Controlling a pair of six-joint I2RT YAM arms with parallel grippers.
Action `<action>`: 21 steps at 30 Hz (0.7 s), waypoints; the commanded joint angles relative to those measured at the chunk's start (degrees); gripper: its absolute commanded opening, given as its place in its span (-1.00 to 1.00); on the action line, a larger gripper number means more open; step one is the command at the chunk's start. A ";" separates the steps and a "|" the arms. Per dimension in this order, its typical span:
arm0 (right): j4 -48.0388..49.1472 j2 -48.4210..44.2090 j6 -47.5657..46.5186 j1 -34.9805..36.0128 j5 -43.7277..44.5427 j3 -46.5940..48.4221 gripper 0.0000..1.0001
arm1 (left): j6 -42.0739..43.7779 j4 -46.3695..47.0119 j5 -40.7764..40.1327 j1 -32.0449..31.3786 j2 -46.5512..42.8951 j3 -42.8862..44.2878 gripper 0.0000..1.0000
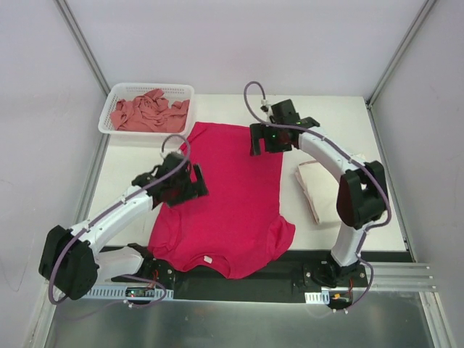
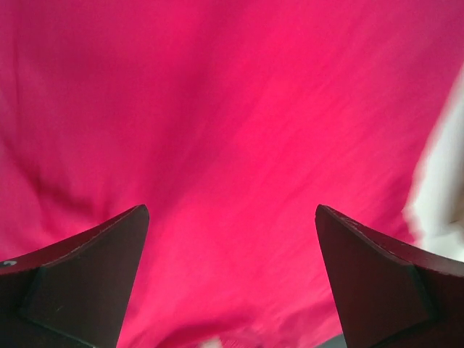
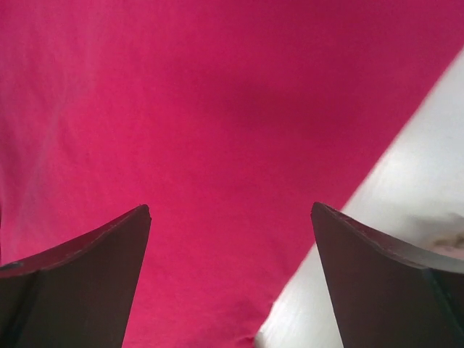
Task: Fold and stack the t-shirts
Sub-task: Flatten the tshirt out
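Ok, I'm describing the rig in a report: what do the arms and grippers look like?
The left arm and right arm have white links and black joints, with a lilac-grey cable looping along each. The left gripper and right gripper are black, with two dark wedge-shaped fingers tapering to points.

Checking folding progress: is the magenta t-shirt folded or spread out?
Spread out: the magenta t-shirt lies flat at full length, collar and a sleeve showing, no fold visible.

Lighting: bright, even, diffuse, from overhead. Shadows: soft, faint, on the table (image 1: 341, 116). Left wrist view: magenta-red t-shirt (image 2: 232, 109) smeared, out of focus. Top view: sharp.
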 commanded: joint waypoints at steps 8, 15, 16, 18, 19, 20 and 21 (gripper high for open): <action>5.65 7.47 8.05 5.79 -1.35 -5.84 0.94 | -14.47 -1.66 -3.22 -5.26 2.51 -13.35 0.99; 10.13 1.87 11.65 6.76 -2.14 -19.90 0.94 | -10.97 -1.75 -6.04 -4.82 21.66 -2.73 0.99; 10.48 0.81 12.79 6.93 -2.14 -23.22 0.94 | -10.34 -1.75 -6.22 -4.64 23.51 -0.88 0.99; 11.01 -2.96 14.20 7.99 -1.97 -26.75 0.93 | -8.33 -1.75 -6.13 -3.68 28.59 4.74 0.99; 11.54 -4.38 15.60 9.03 -1.62 -29.99 0.94 | -7.62 -1.75 -6.56 -3.33 30.19 6.67 0.99; 11.72 -5.87 16.31 9.65 -1.27 -31.68 0.94 | -6.22 -1.75 -6.92 -2.80 33.86 10.70 0.98; 11.63 -8.67 17.10 10.18 -0.92 -33.00 0.94 | -5.34 -1.75 -6.83 -1.75 35.81 13.17 0.99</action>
